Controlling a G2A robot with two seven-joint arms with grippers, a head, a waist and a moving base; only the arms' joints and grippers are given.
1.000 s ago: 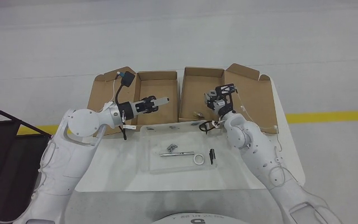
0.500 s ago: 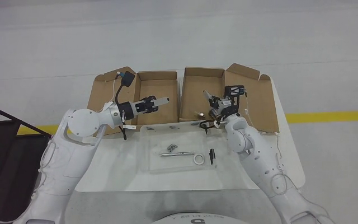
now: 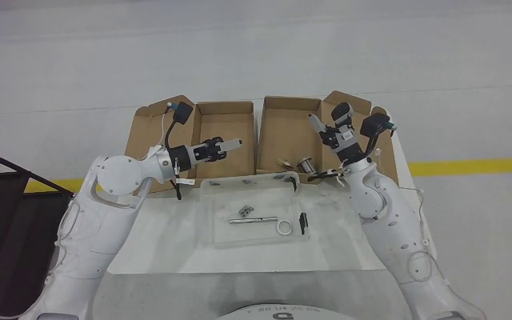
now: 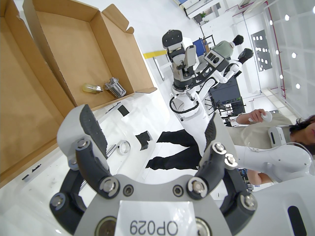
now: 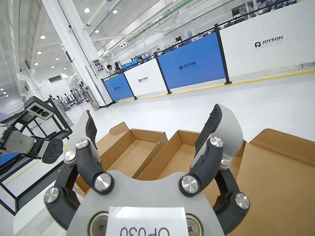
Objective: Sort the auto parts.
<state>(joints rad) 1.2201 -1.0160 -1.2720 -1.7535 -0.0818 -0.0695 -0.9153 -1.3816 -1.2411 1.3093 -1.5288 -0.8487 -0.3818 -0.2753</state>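
Two-armed sorting robot at its worktop (image 3: pixel 160 244), both grippers spread wide and carrying nothing. The left gripper (image 3: pixel 230 145) hangs over the left cardboard box (image 3: pixel 226 106), fingers pointing across toward the robot's right. The right gripper (image 5: pixel 154 117) is lifted above the right cardboard box (image 3: pixel 292 102) and aimed out over the hall floor, away from the parts. Unsorted parts lie on the clear tray (image 3: pixel 210 218), which sits on the robot's side of both boxes, so each gripper has its targets below it and back toward the body. They are a metal rod (image 3: pixel 258 219) with its long axis running left to right across the tray, a small metal fitting (image 3: pixel 242 211) just beside the rod's left end, a ring (image 3: pixel 284 229) just off its right end, and a black clip (image 3: pixel 302 222) lying roughly front to back. The rod and fitting look closer to the left gripper, the clip and ring closer to the right. A metal cylinder (image 3: pixel 306 164) already rests in the right box's near corner.
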